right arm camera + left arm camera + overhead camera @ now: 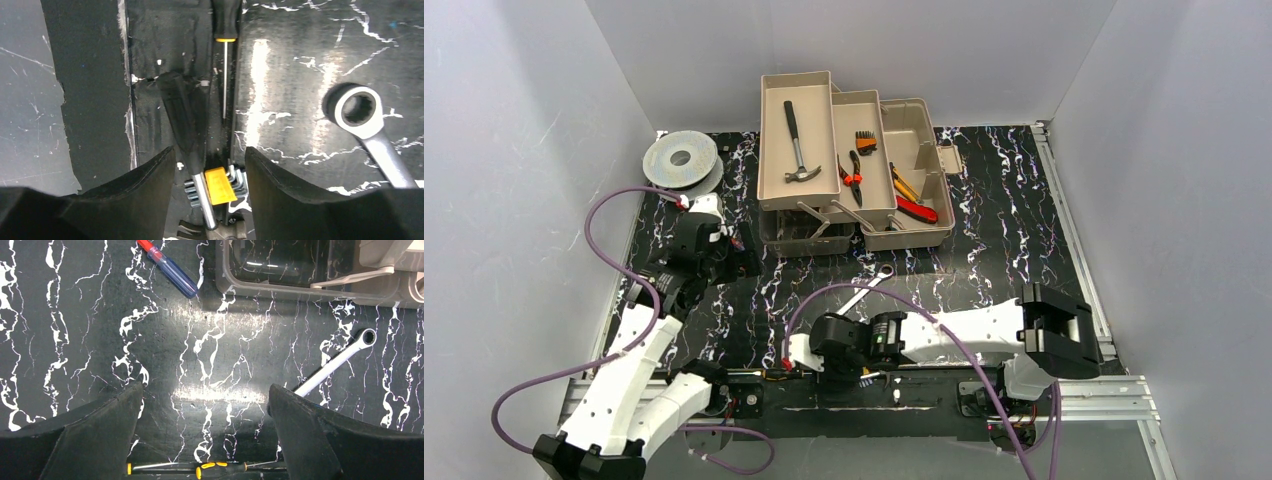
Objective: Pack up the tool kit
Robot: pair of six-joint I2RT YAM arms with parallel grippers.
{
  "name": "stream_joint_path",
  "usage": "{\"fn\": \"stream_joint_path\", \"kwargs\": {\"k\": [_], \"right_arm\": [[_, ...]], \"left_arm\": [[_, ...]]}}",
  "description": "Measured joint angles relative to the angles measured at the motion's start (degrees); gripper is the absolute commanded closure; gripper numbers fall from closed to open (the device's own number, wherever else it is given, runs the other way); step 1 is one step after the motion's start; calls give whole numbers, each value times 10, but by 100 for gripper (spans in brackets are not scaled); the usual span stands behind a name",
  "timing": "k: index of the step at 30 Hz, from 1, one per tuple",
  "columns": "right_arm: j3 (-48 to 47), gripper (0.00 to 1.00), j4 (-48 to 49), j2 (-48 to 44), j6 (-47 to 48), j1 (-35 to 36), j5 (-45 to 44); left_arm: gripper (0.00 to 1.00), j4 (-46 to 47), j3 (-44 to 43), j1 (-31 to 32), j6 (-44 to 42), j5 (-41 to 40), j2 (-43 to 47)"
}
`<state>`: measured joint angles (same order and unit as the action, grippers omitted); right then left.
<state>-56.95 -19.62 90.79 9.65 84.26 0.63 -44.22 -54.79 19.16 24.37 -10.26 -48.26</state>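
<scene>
The tool kit [911, 128] stands open at the back with its trays folded out, holding a hammer [799, 145], pliers [854, 178] and an orange hex-key set [865, 141]. A wrench [865, 290] [340, 362] [361, 114] lies on the mat. Hovering open over bare mat is my left gripper [724, 255] [205, 390], with a blue-handled screwdriver [170, 267] beyond it. At the front rail my right gripper [792, 352] [210, 152] stands open around a small hammer [184, 117] and a yellow hex-key set [221, 186]; a gap shows on both sides.
A round grey spool [679, 158] sits at the back left. A black and yellow screwdriver [225, 22] [215, 467] lies along the front rail. White walls close in three sides. The purple cables loop over the mat near both arms.
</scene>
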Motion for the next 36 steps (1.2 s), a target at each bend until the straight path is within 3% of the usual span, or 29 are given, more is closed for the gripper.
{"fn": "stream_joint_path", "kwargs": {"k": [3,6,8,11,12,17,23,29,36], "right_arm": [[0,41,0,18,0,10,1],[0,50,0,35,0,16,2],[-1,62,0,45,0,18,-3],[-6,95,0,68,1,19,-24],[-7,99,1,74,1,19,-30],[-3,99,6,58,6,19,-56],[39,99,36,-71,22,-6,-81],[59,99,88,-214,2,-146,-72],[29,99,126,-257,-102,-330,-45]], "left_arm": [[2,-1,-1,-3,-4,-4,8],[2,-3,-2,-4,-8,-6,17],[2,-6,-4,-4,-9,-8,21],[2,-8,-4,-5,-12,-9,23],[2,-8,-4,-6,-13,-10,23],[2,-9,-7,-6,-17,-10,23],[2,-10,-24,-7,-23,-12,22],[2,-7,-26,-7,-29,-9,22],[2,9,-26,-7,-40,14,26]]}}
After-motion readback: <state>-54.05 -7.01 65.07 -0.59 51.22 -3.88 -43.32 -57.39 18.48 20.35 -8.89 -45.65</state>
